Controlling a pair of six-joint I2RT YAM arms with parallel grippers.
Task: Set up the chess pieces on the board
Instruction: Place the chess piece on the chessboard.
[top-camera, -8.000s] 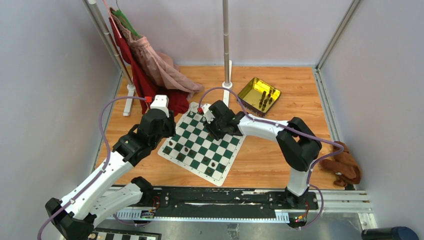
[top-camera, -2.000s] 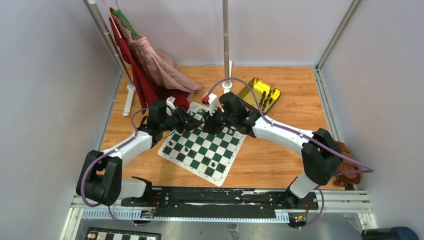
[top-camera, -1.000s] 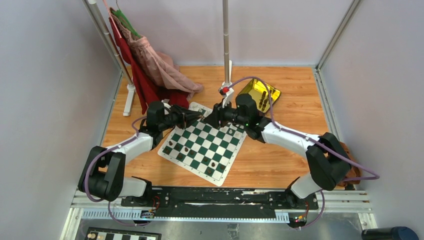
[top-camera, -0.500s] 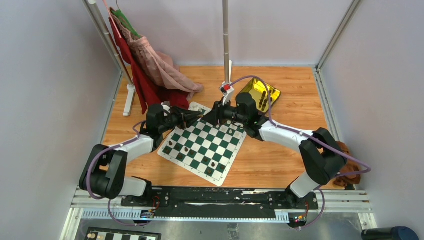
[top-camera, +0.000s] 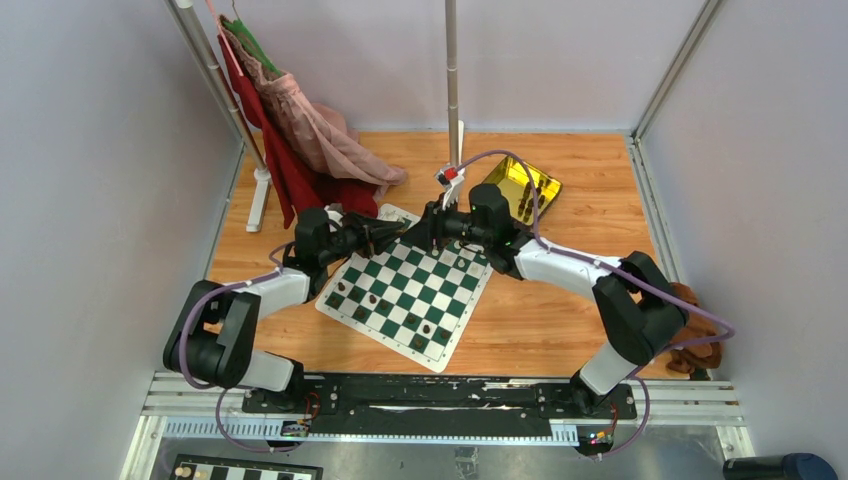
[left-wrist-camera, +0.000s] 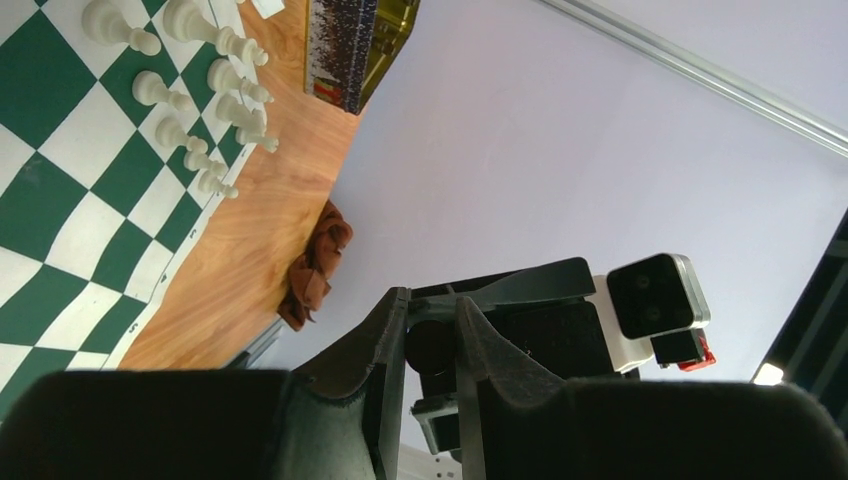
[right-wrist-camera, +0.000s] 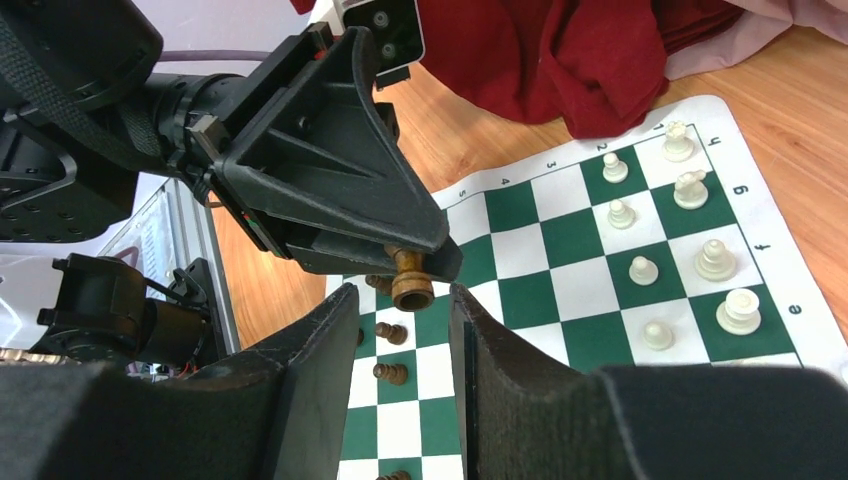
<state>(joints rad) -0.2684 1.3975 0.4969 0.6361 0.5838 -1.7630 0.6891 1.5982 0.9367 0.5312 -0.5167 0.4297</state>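
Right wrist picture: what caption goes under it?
Left pincer holds a small brown wooden chess piece inside the open right pincer, above the green-and-white checkered board.

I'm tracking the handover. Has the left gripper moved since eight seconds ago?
Yes. The left gripper, shut on a brown piece, has moved right, from the left edge of the board to above its far corner.

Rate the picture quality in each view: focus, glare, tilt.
Top external: evenly lit and sharp, with glare only on the yellow tray. Left wrist: rolled hard, so the board runs diagonally; the left fingers near the lens are dark. Right wrist: the right fingers are soft, the brown piece crisp.
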